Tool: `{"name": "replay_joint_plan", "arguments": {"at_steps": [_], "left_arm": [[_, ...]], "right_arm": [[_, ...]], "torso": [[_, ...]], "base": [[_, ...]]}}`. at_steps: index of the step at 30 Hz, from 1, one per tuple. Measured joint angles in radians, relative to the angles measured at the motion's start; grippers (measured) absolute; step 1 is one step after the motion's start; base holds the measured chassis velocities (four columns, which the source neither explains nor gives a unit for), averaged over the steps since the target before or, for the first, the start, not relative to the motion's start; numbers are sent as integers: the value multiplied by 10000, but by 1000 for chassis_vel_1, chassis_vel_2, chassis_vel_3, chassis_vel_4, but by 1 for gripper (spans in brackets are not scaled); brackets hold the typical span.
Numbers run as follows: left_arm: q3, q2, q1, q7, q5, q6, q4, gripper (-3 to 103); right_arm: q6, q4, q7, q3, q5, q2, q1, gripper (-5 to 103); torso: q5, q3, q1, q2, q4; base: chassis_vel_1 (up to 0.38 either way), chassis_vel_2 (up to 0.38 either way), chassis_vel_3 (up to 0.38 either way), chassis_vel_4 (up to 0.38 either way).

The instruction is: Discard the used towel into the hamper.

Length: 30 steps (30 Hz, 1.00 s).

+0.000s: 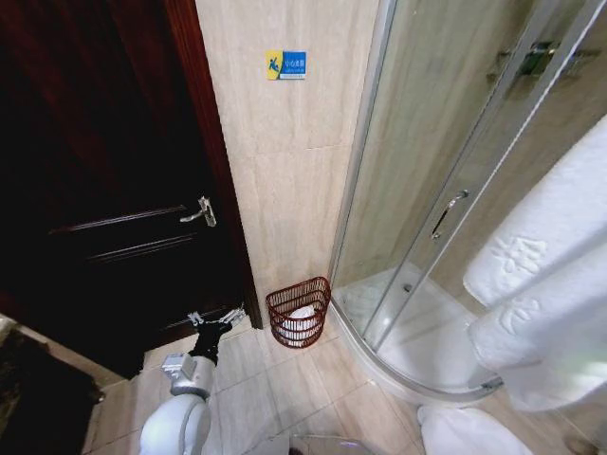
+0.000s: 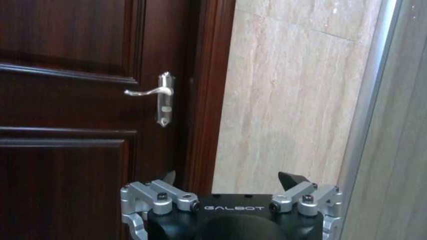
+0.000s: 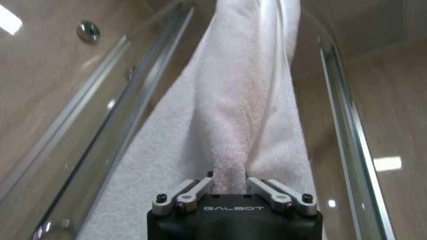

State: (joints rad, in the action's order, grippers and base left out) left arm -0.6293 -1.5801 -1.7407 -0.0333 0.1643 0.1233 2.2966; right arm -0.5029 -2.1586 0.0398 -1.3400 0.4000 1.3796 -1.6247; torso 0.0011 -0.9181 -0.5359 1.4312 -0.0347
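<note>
Gripping a fold of the white towel [image 3: 233, 130] by the shower glass, your right hand [image 3: 230, 182] is clamped on it. Your left hand [image 1: 216, 322] hangs apart near the door. One hamper [image 1: 298, 312] sits at the wall's foot, so next you likely need to pull free and carry across.

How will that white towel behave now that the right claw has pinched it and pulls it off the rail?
Probably floppy: the towel bunches into a narrow fold where the right claw shuts on it. Its thick terry pile suggests decent grip, unlikely to slip. It looks large, so loose ends may trail and overhang the small hamper.
</note>
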Motion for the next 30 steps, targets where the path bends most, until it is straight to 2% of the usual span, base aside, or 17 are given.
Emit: {"name": "replay_joint_plan", "arguments": {"at_steps": [8,12,17,29,30], "left_arm": [[1,-1,0,0,0,0,0,100],[0,0,0,0,0,0,0,100],[0,0,0,0,0,0,-1,100],[1,0,0,0,0,0,-1,100],[1,0,0,0,0,0,0,100]], "right_arm": [[-341,277,94,252,-126,127,-106,8],[-383,-82,113,506,-337,235,-103,8],[-514,-1046,18,1132,-1060,688,-169,8],[0,-2246,-273,957,-915,566,-108,8],[18,-2329,-283,962,-889,554,-94,8]], "torso": [[-10,0,0,0,1],[-13,0,0,0,0],[-11,0,0,0,0],[-5,-1,0,0,0],[-17,0,0,1,1]], "base": [[0,0,0,0],[0,0,0,0],[0,0,0,0],[0,0,0,0],[0,0,0,0]]}}
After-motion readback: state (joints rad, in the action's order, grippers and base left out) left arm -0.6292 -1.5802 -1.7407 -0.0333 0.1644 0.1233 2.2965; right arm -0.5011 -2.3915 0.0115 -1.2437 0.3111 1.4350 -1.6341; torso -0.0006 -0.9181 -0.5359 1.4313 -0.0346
